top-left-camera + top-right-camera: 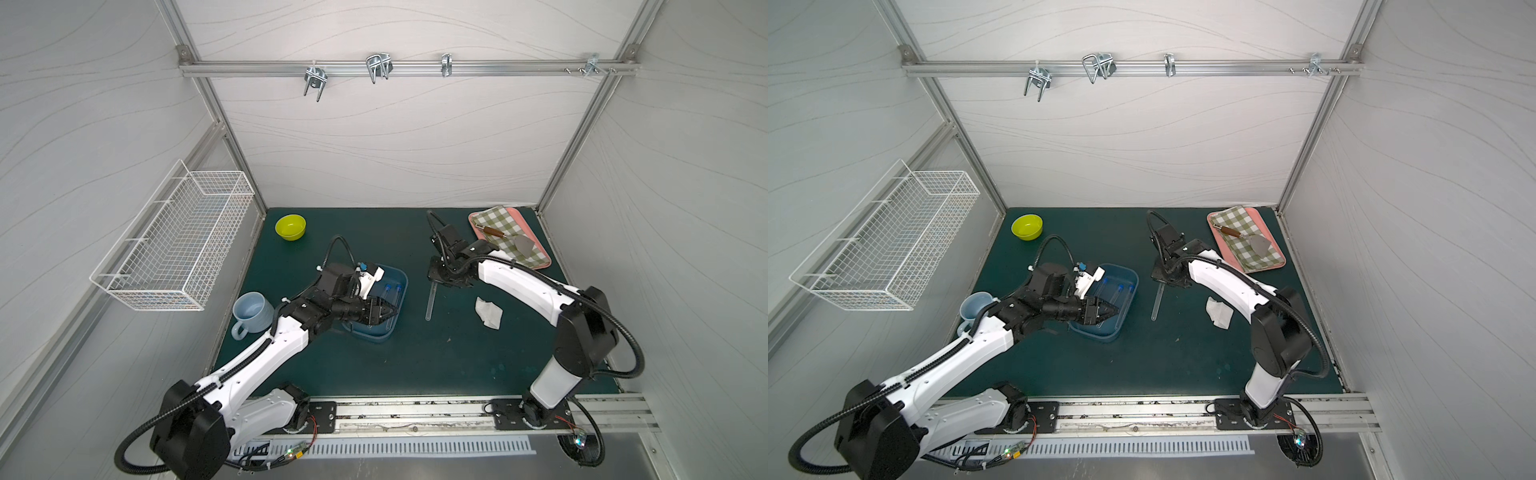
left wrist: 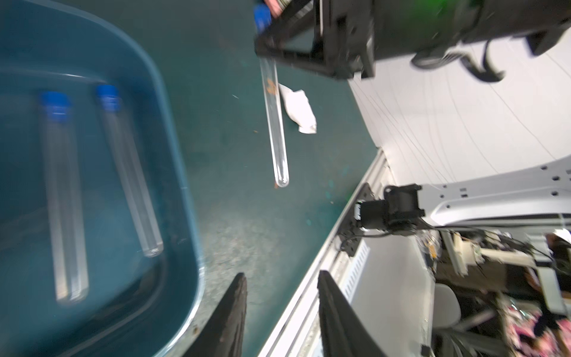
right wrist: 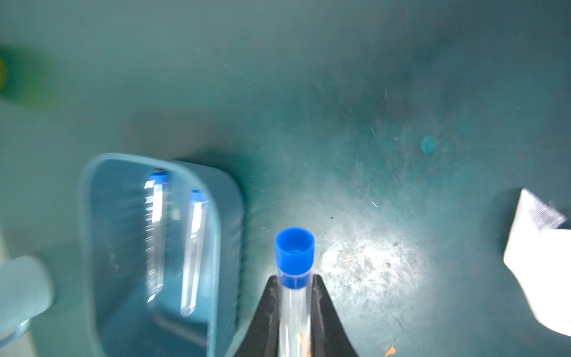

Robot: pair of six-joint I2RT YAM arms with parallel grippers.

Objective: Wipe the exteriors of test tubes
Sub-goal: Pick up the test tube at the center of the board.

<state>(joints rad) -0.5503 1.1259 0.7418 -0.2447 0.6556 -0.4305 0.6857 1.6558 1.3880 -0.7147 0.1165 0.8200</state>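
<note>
The right gripper (image 3: 295,279) clamps a test tube (image 3: 295,309); the left gripper (image 2: 281,275) gapes empty; the blue tray (image 2: 177,129) holds two tubes (image 2: 66,201).

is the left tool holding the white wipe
No, the left tool is open and empty; the white wipe lies on the green mat, apart from the tube.

In both top views the light is bright and even, the white walls (image 1: 395,158) look pale, and shadows on the green tabletop (image 1: 374,365) are faint. In the left wrist view the blue tray (image 2: 182,173) and the test tubes (image 2: 65,201) in it are smeared with blur. In the right wrist view a bright patch of glare sits on the tabletop beside the near test tube (image 3: 295,253), which is sharp, while the tray and its tubes look fuzzy.
</note>
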